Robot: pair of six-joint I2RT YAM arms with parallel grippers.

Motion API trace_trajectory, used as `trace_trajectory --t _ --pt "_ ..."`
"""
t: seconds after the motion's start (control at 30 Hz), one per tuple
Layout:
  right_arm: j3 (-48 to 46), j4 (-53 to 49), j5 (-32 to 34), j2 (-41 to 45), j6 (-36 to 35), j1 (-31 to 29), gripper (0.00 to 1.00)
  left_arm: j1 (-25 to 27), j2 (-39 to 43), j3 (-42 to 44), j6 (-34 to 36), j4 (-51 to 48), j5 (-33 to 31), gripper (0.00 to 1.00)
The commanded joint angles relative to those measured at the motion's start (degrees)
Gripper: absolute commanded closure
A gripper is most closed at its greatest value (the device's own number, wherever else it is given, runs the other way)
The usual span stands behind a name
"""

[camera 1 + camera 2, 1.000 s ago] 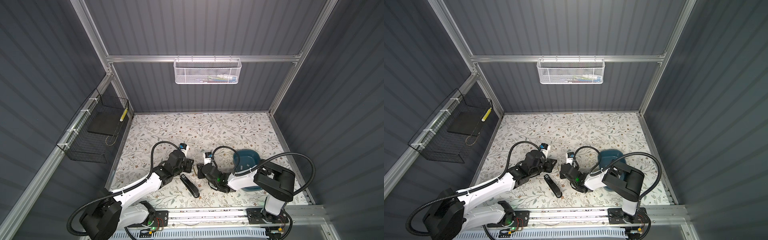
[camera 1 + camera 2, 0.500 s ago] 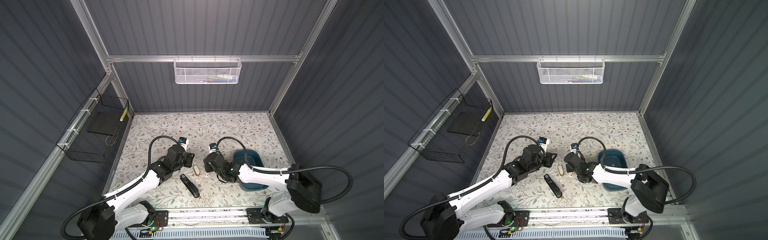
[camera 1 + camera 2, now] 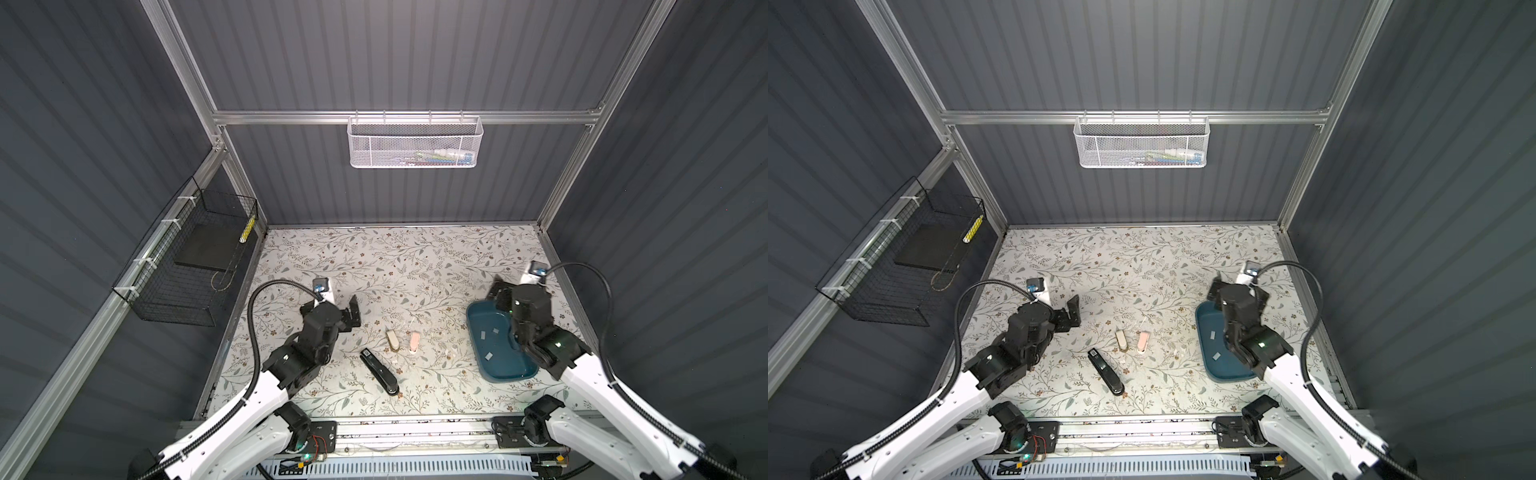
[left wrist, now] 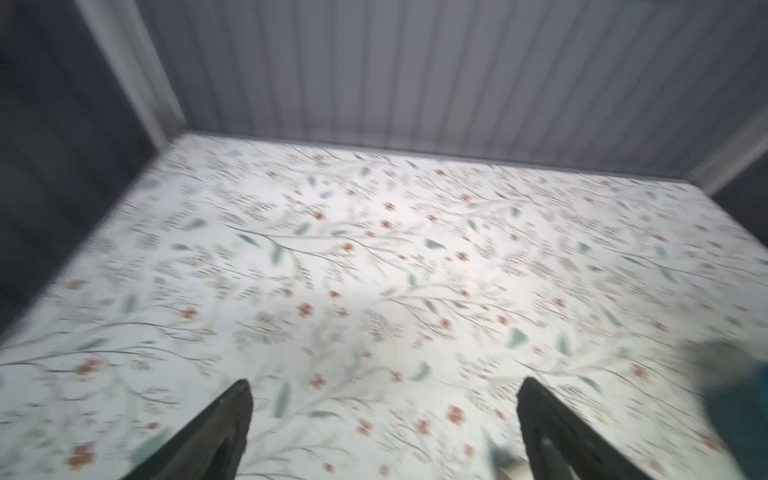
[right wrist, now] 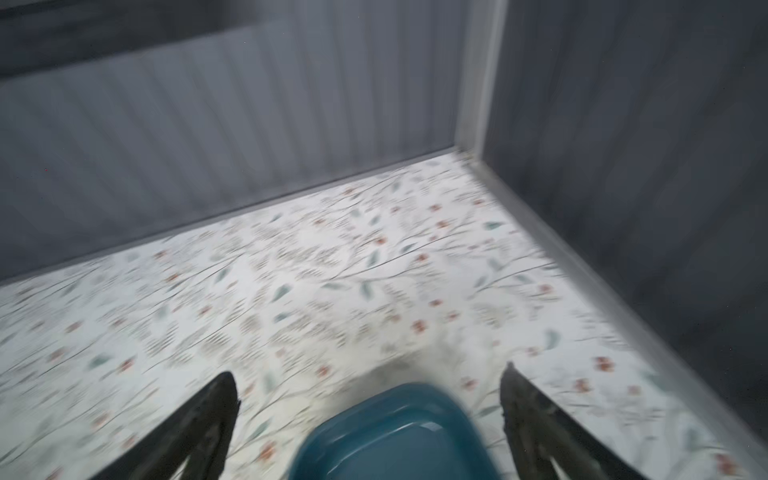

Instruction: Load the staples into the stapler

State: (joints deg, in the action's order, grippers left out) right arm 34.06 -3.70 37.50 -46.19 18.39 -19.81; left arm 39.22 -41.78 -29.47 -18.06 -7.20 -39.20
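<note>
Steel staples [image 3: 483, 333] sit in tray [image 3: 505, 368] — left fingers [image 4: 220, 428], right fingers [image 5: 203, 415] spread, empty — next, I'd pinch one strip.

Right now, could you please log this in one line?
left end effector: open; right end effector: open; staples: in blue tray; black stapler, beige stapler, pink stapler: on table

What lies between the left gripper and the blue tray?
Two small staplers side by side, a beige stapler and a pink stapler, touching neither left gripper nor blue tray; seen in both top views.
</note>
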Motion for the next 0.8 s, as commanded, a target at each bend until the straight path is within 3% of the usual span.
trace_trajectory --t 0.0,0.03,0.07,0.17,0.27,0.37,0.47,0.77 --pt "-7.9 14.5 -5.6 -0.5 -8.5 12.1 0.01 -2.8 5.2 9.1 10.4 9.4 -14.5 0.0" --pt "-9.8 17.5 -12.3 -2.8 -6.5 15.6 0.01 -5.2 6.4 11.2 10.4 11.3 -14.1 0.0" --pt "-10.8 21.1 -14.8 -6.0 -7.2 17.0 0.01 -7.9 7.1 12.8 10.3 12.9 -12.6 0.0" --pt "-12.8 32.1 -10.7 -15.5 -12.3 17.0 0.01 -14.5 4.4 18.9 14.5 24.5 -7.7 0.0" --pt "-18.3 51.7 -19.6 -23.4 -16.2 17.7 0.01 -20.3 -5.7 22.3 16.0 35.2 -6.3 0.0" --pt "-18.9 63.0 -23.0 -32.9 -17.4 18.0 0.01 -25.2 -16.3 18.8 14.4 38.0 1.9 0.0" --pt "-18.1 63.4 -25.6 -35.0 -17.8 18.2 0.01 -26.5 -25.3 15.5 16.4 42.9 0.8 0.0" --pt "-17.8 65.9 -21.5 -38.4 -16.1 18.7 0.01 -34.3 -39.1 12.4 15.9 57.4 16.3 0.0"
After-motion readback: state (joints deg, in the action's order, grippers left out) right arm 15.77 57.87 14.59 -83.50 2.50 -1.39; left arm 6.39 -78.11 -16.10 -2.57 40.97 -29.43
